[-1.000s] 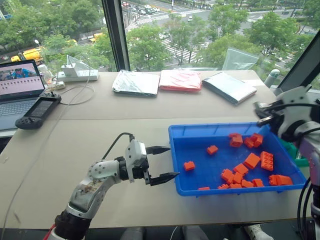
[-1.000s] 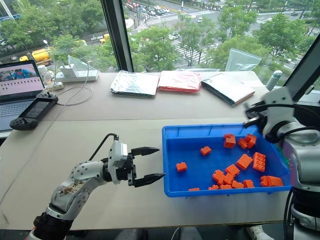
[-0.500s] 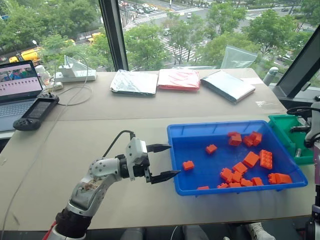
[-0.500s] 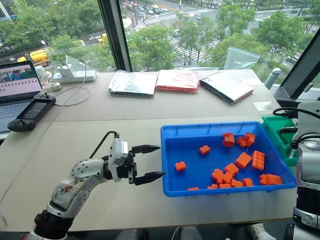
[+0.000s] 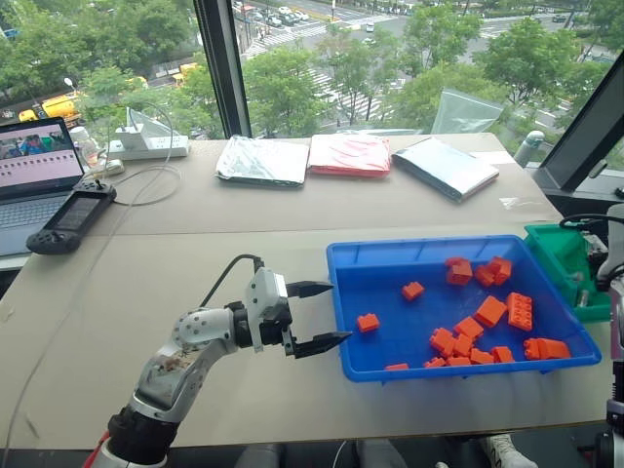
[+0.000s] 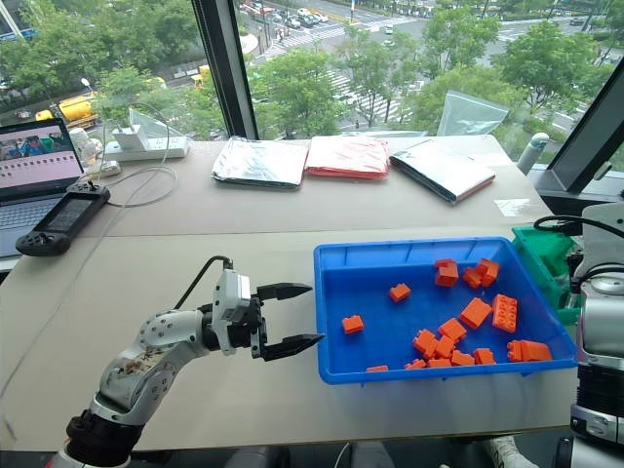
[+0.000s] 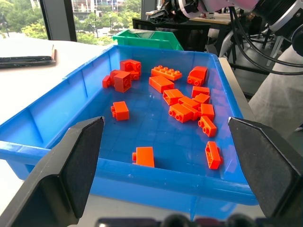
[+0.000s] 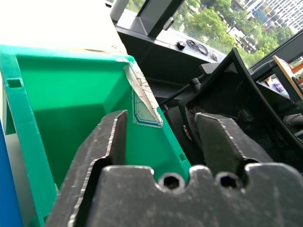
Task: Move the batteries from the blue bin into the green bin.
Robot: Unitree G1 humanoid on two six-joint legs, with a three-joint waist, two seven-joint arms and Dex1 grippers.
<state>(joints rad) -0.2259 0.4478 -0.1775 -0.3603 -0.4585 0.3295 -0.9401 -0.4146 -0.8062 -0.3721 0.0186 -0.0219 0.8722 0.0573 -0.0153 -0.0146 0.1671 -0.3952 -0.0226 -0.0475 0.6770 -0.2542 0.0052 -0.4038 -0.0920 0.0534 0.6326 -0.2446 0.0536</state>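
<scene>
The left gripper (image 5: 319,315) hovers with its fingers spread and nothing between them, just outside the near-left wall of the blue bin (image 5: 343,312), which holds orange bricks (image 5: 490,310) ahead of it. The right gripper (image 8: 161,142) stands parted and empty directly over the green bin (image 8: 66,104), which sits against the blue bin's right side. No batteries can be made out.

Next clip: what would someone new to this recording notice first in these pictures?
Probably the blue bin on the near right of the table, scattered with orange bricks. Just left of it the left claw hangs open, pointing at the bin's wall. At the far right, the green bin sits against the blue one, with the right claw open over it.
</scene>
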